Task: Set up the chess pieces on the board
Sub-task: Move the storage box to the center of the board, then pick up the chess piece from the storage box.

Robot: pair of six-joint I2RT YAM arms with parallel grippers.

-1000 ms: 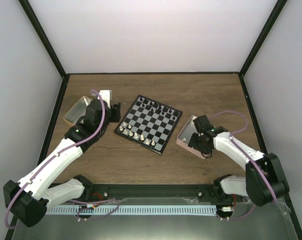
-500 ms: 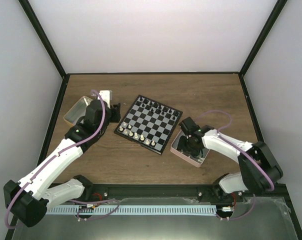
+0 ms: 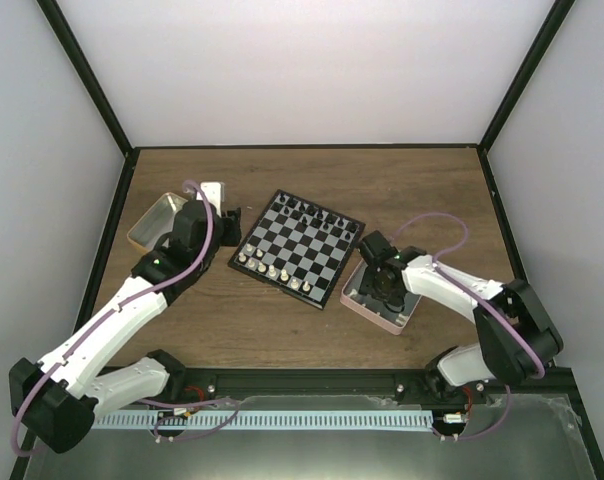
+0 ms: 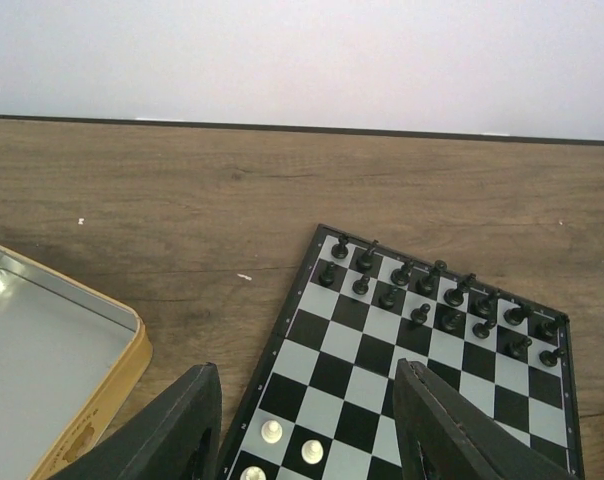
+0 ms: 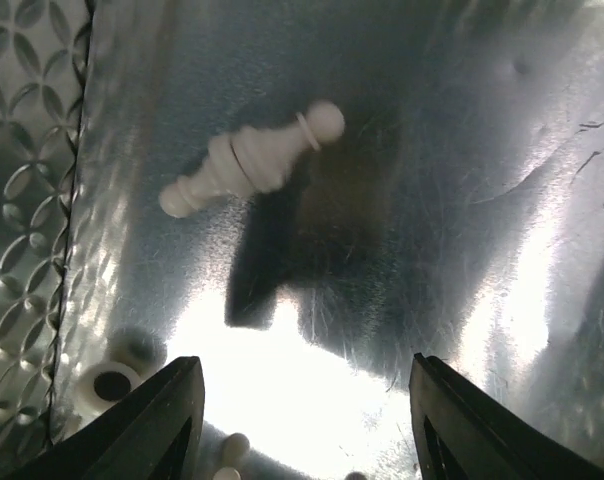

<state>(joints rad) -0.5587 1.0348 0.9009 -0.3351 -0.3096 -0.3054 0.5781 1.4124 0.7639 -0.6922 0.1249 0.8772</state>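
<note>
Chess pieces, tiny black and cream-white figures, are sitting partly on the small square chessboard with black and pale grey checks, which is lying mid-table on the brown wooden tabletop. In the left wrist view I'm seeing the black figures crowding the board's far rows, and a few cream-white figures standing along its near edge. My left gripper is hovering at the board's left side, its two dark fingers standing apart with nothing between them. The yellow-sided metal tin is lying open to the left, near the board but not touching it.

Over on the right, I'm looking into the pink-sided square tray with a shiny metal floor, sitting just beside the board's right corner. My right gripper is hanging inside it, jaws spread wide and gripping nothing. One slim cream-white figure with a round knob is lying on its side on the metal floor, ahead of the fingers and clear of both. Another cream-white piece is resting at the lower left, by the patterned strip, showing me its round base.
</note>
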